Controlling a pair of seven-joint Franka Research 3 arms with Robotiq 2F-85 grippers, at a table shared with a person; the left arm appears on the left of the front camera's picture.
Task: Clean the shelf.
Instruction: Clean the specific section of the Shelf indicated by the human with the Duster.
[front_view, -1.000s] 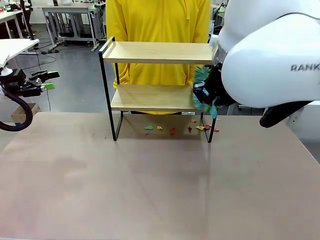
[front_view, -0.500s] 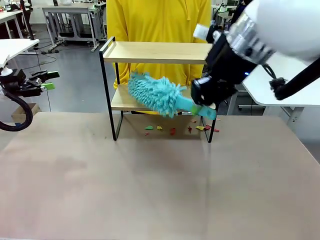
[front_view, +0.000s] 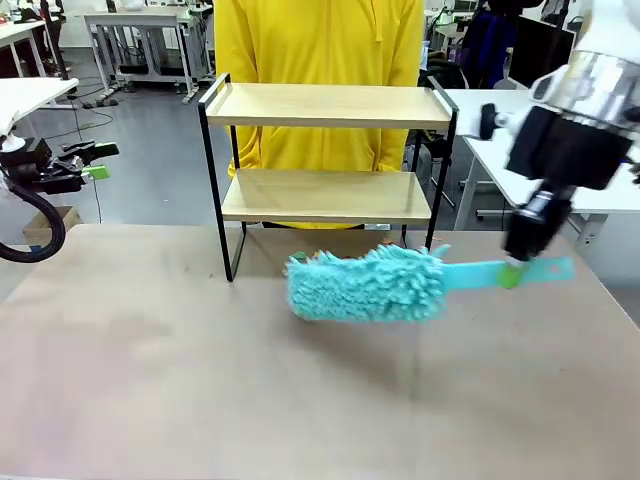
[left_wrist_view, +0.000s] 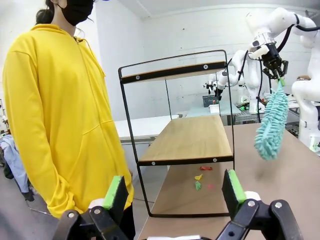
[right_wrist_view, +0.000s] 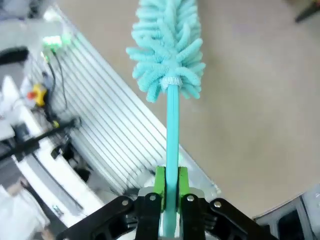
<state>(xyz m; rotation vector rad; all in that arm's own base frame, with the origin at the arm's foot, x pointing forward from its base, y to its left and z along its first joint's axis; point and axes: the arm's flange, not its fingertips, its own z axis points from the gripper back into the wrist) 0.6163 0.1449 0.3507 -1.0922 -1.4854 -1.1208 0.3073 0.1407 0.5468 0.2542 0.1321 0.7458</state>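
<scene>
The shelf (front_view: 325, 195) stands at the table's far middle, two light wooden boards in a thin black frame; it also shows in the left wrist view (left_wrist_view: 192, 137). My right gripper (front_view: 517, 262) is shut on the teal handle of a fluffy teal duster (front_view: 365, 285). The duster lies level just above the table, in front of the shelf's right leg. The right wrist view looks along the handle (right_wrist_view: 171, 125) clamped between the green pads (right_wrist_view: 160, 181). My left gripper (front_view: 88, 160) hangs open off the table's left side, its pads (left_wrist_view: 116, 192) wide apart with nothing between them.
Small coloured scraps (left_wrist_view: 198, 181) lie on the table under the shelf. A person in a yellow hoodie (front_view: 315, 40) stands right behind it. A white table (front_view: 495, 115) is at the right. The brown tabletop (front_view: 250, 380) in front is open.
My right arm has swung the duster out from the shelf's lower board, down and to the right, so that it now hangs over the table in front. The left arm has not moved.
</scene>
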